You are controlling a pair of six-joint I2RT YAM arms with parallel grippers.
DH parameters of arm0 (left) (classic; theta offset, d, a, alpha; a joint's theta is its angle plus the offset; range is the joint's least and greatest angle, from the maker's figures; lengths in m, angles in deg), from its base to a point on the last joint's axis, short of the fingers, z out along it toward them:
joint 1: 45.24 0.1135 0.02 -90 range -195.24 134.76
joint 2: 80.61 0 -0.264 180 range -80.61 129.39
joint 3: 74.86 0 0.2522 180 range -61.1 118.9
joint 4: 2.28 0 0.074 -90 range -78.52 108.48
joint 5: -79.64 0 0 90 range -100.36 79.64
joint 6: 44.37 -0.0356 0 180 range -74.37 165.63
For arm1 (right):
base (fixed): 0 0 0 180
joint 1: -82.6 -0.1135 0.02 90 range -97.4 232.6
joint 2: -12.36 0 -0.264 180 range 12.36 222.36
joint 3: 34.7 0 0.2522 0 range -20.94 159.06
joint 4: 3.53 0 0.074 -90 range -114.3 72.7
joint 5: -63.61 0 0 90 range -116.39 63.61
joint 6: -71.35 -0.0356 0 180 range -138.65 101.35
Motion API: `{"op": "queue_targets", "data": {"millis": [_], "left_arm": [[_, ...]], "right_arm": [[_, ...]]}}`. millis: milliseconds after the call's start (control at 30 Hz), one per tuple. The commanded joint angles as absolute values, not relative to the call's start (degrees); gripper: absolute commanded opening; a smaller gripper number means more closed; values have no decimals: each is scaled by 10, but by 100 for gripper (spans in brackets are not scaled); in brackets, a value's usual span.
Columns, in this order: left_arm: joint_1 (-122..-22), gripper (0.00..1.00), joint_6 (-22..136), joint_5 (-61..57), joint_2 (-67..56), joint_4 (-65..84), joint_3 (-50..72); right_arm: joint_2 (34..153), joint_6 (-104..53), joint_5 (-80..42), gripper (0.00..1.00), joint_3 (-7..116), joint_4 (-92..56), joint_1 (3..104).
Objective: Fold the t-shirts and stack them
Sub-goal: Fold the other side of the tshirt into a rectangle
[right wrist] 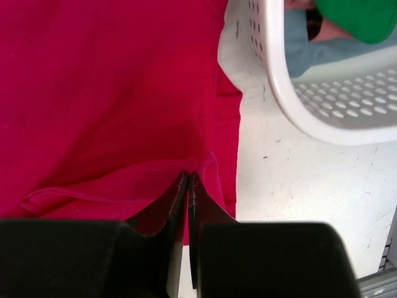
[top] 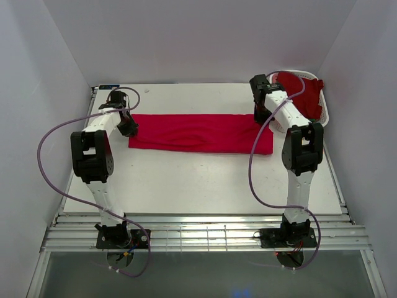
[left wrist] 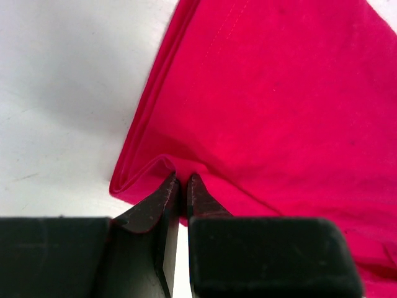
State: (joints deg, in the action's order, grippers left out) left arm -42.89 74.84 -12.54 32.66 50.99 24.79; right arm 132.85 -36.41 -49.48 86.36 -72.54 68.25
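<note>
A crimson t-shirt (top: 201,132) lies on the white table as a long folded strip running left to right. My left gripper (top: 128,127) is at its left end, and in the left wrist view the gripper (left wrist: 183,181) is shut on the layered corner of the t-shirt (left wrist: 279,105). My right gripper (top: 261,120) is at the strip's right end. In the right wrist view the gripper (right wrist: 188,178) is shut on a puckered hem of the t-shirt (right wrist: 105,93). A dark red t-shirt (top: 299,88) fills the basket, and a green t-shirt (right wrist: 363,17) shows inside it.
The white slotted basket (top: 325,108) stands at the table's back right corner, close beside the right arm; its rim (right wrist: 279,87) curves just right of the shirt's end. Pale blue cloth (right wrist: 298,53) lies inside. White walls enclose the table on three sides.
</note>
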Motion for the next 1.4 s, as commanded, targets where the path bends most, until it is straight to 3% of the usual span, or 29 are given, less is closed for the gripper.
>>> {"op": "queue_targets", "data": {"millis": [0, 667, 1367], "left_arm": [[-425, 18, 739, -106, 338, 524, 281], [-413, 13, 749, -124, 339, 519, 296], [-402, 8, 757, -133, 326, 507, 279]], "right_arm": [[1345, -350, -493, 8, 918, -752, 692], [1370, -338, -483, 8, 1003, -763, 725], [1373, -343, -477, 8, 992, -758, 739]]}}
